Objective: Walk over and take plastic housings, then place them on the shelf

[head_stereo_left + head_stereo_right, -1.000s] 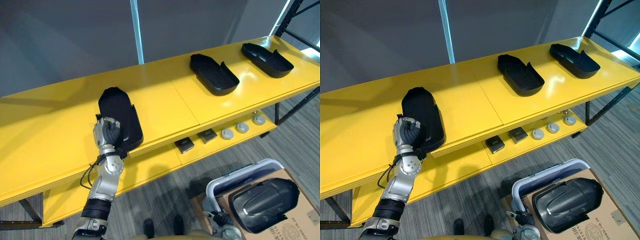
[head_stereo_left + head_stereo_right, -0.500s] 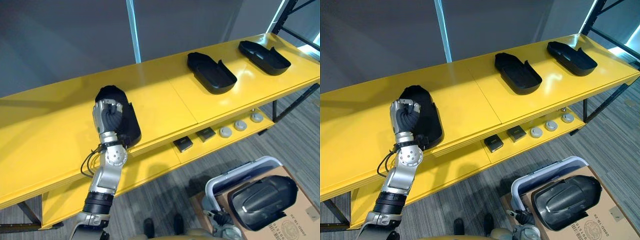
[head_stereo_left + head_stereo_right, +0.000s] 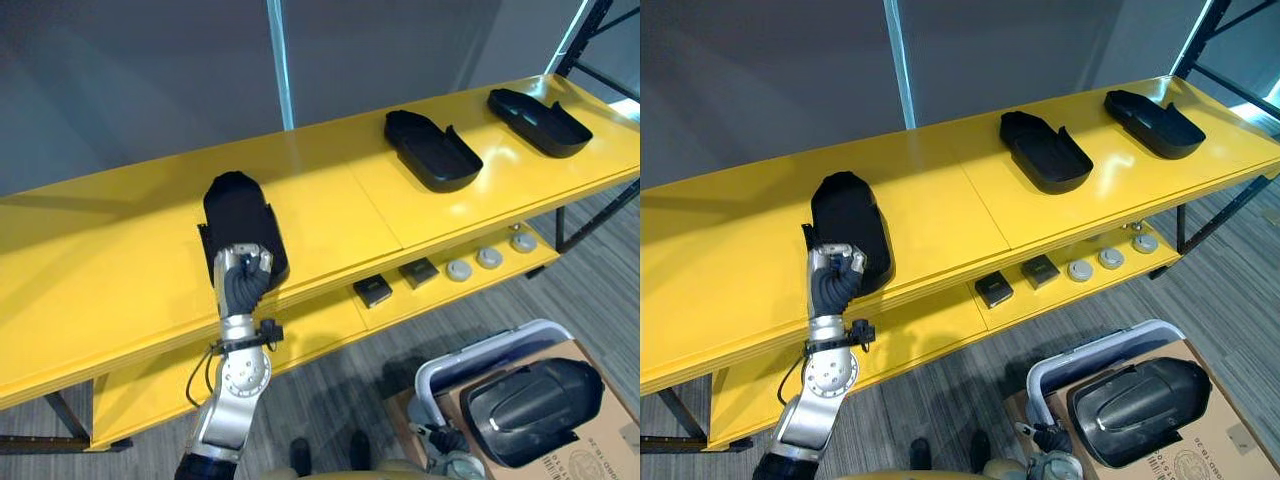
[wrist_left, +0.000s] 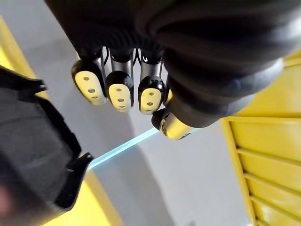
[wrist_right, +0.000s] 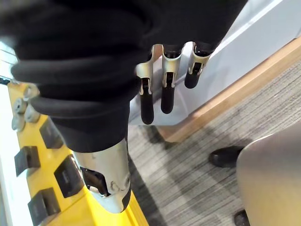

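Three housings lie on the upper shelf (image 3: 330, 205): left housing (image 3: 238, 212) centre-left, middle housing (image 3: 432, 150) right of centre, right housing (image 3: 540, 108) upper right. The left robot hand (image 3: 243, 282) is just before the left housing. On the lower shelf (image 3: 320, 322), four blocks (image 3: 372, 291) lie left of at least four discs (image 3: 489, 257). At lower right, a fourth housing (image 3: 530, 400) sits on a box (image 3: 605, 440).

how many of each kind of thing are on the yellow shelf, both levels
black plastic housings on the top board: 3
black square parts on the lower board: 4
grey round discs on the lower board: at least 4
total: at least 11
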